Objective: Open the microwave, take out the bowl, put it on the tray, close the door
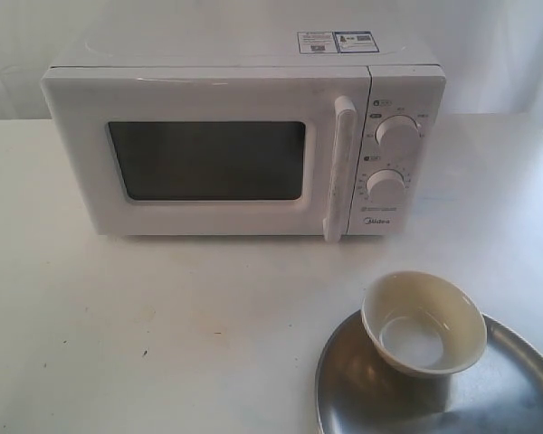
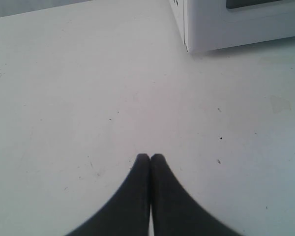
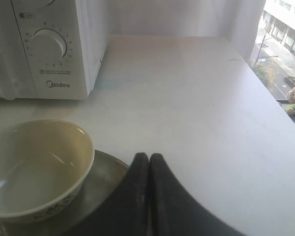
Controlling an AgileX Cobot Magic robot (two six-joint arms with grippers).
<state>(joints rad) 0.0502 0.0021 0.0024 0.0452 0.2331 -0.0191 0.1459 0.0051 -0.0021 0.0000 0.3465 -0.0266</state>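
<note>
1. The microwave is a white, boxy, smooth-sided unit standing on the pale matte tabletop. Its door sits flush with the front, so it reads as shut, and the dark window shows nothing inside.
2. The bowl is out of the microwave. It is small, round, glossy cream, upright and empty.
3. It rests on the tray, a wide, shallow-rimmed disc of shiny steel lying in front of the microwave's knob end and clear of the casing. The bowl sits toward the tray's edge nearest the microwave.
4. The right end effector has its two dark, tapering fingers pressed together with nothing between them. The bowl lies just beside it, between it and the microwave's control panel, so this arm is by far the nearer to bowl and tray.
5. The left end effector is likewise closed and empty. It hovers over bare tabletop in front of the microwave's corner at the end away from the knobs, apart from the casing.
6. The handle is a white bar whose long axis runs vertically, just beside the knobs, on the right arm's side of the microwave.
7. Judged from this layout, every step looks done. Should the door need a final press, a flat push near the handle toward the microwave body would serve. The smooth plastic offers little grip, but a push needs none.
</note>
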